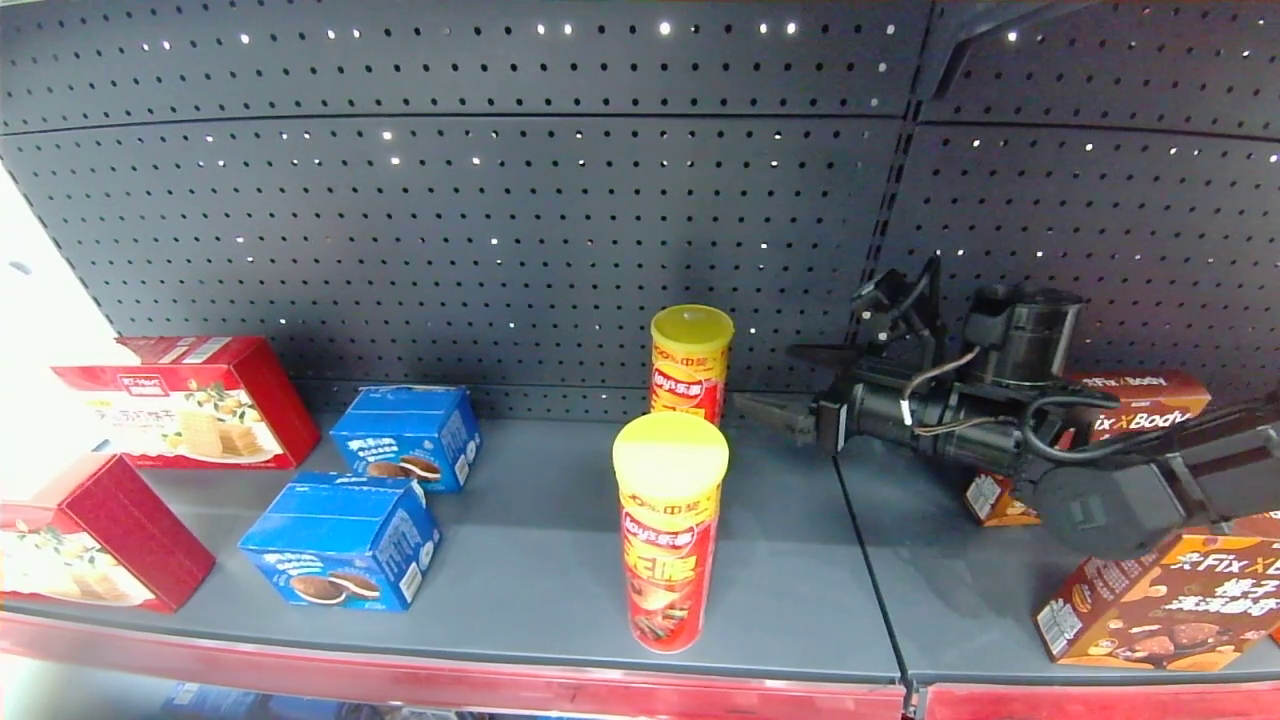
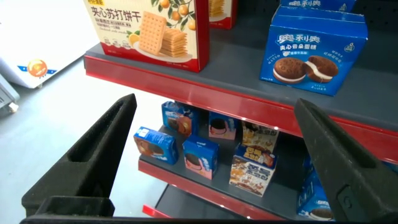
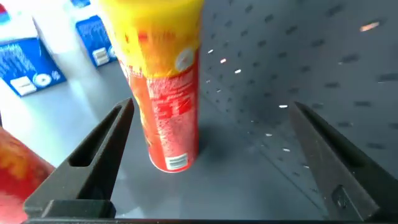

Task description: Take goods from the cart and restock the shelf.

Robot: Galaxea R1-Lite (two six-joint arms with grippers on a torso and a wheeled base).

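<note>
Shelf: a grey shelf (image 1: 540, 520) with a red front lip and a dark pegboard (image 1: 500, 250) behind it.
Red cracker boxes: two, both shut, at the far left. One (image 1: 190, 400) stands toward the back and the other (image 1: 90, 535) is at the front edge, turned at an angle.
Blue cookie boxes: two, both shut, just right of the red ones. The rear one (image 1: 408, 436) is near the pegboard and the front one (image 1: 345, 540) is nearer the lip.
Front can: a red crisp tube (image 1: 668, 530) capped with a yellow lid, upright near the lip at mid-shelf.
Rear can: a matching tube (image 1: 690, 362), lid on, upright close to the pegboard and straight behind the front can.
Brown boxes: two, both shut, at the right. One (image 1: 1140, 395) is at the back, partly hidden by the arm, and one (image 1: 1170, 600) sits tilted at the front edge.
Lower shelf: small blue boxes (image 2: 199, 155) stand in a row in the left wrist view, with another carton beside them.
Left claw: it (image 2: 214, 106) hangs before the shelf's red lip, below the cracker and cookie boxes. The jaws are spread wide with nothing between them.
Right claw: it (image 1: 765, 377) lies level over the shelf, reaching in from the right with its tips pointing at the rear can. The jaws are spread wide and hold nothing. The can (image 3: 165, 93) stands just ahead of the gap, apart from both fingers.
</note>
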